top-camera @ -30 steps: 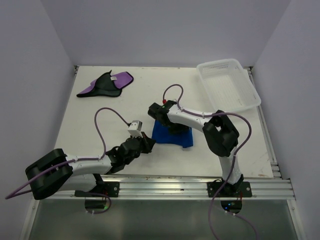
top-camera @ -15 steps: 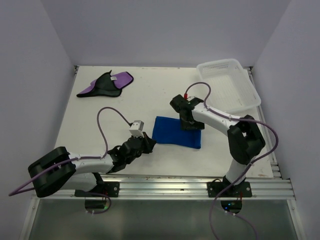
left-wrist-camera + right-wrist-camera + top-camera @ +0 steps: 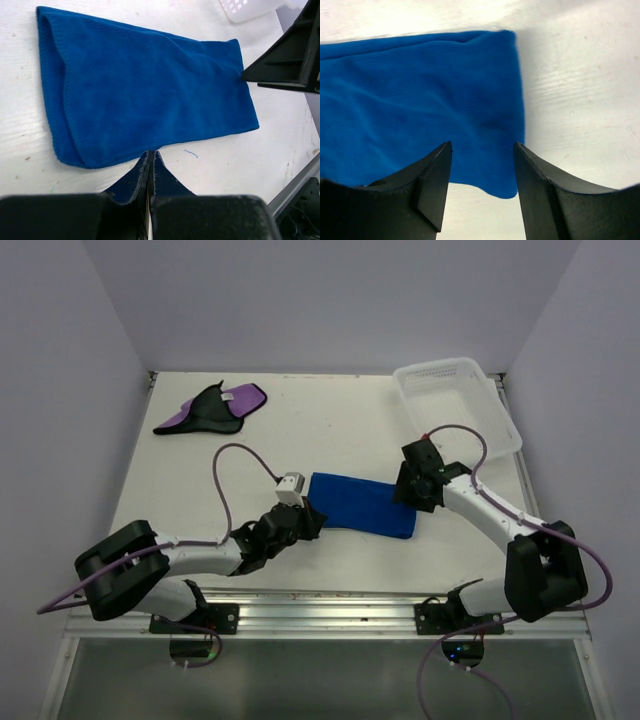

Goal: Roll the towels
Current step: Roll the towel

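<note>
The blue towel (image 3: 362, 505) lies flat on the table as a long folded strip (image 3: 145, 95). My left gripper (image 3: 311, 522) is shut and empty, its tip (image 3: 151, 152) at the towel's near edge by the left end. My right gripper (image 3: 406, 491) hovers open over the towel's right end (image 3: 420, 110), its fingers (image 3: 482, 145) straddling the corner with nothing gripped. The purple and black towel (image 3: 212, 408), with its white tag, lies crumpled at the far left of the table, away from both grippers.
A white mesh basket (image 3: 455, 405) stands at the back right, just beyond the right arm; its corner (image 3: 245, 6) shows in the left wrist view. The table's metal front rail (image 3: 330, 612) runs beneath the arm bases.
My right gripper has swept rightward across the blue towel, which went from a bunched heap to a flat strip. The left gripper slid right to the towel's left end, staying shut.
</note>
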`<state>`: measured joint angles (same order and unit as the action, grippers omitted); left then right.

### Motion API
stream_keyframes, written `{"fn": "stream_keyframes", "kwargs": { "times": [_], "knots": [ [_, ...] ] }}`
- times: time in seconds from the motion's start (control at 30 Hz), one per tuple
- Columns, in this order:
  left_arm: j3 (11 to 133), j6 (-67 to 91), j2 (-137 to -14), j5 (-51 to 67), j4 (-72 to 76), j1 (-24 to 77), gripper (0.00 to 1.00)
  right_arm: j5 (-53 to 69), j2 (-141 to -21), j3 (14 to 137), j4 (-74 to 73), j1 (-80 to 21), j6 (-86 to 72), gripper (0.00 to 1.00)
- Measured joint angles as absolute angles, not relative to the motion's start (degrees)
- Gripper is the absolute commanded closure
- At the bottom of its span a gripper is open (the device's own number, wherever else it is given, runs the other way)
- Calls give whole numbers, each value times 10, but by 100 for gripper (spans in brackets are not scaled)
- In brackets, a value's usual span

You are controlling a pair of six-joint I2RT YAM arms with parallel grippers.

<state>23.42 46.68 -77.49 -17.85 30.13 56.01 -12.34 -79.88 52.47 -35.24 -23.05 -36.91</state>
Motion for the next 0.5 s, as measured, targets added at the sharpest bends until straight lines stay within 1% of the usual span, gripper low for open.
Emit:
{"fn": "stream_keyframes", "kwargs": {
  "times": [0.03, 0.07, 0.2, 0.27, 0.5],
  "knots": [
    [244, 463, -786, -175, 302, 560, 100, -116, -794, 510, -345, -222, -371, 48],
    [254, 459, -797, -170, 302, 561, 100, -97, -781, 482, -326, -208, -373, 49],
    [296, 446, -831, -158, 299, 561, 100, -43, -739, 396, -282, -113, -381, 49],
    [313, 438, -842, -155, 296, 561, 100, -28, -736, 373, -273, -80, -381, 48],
    [366, 420, -890, -150, 291, 561, 100, 40, -731, 329, -196, -69, -381, 46]
  ]
}}
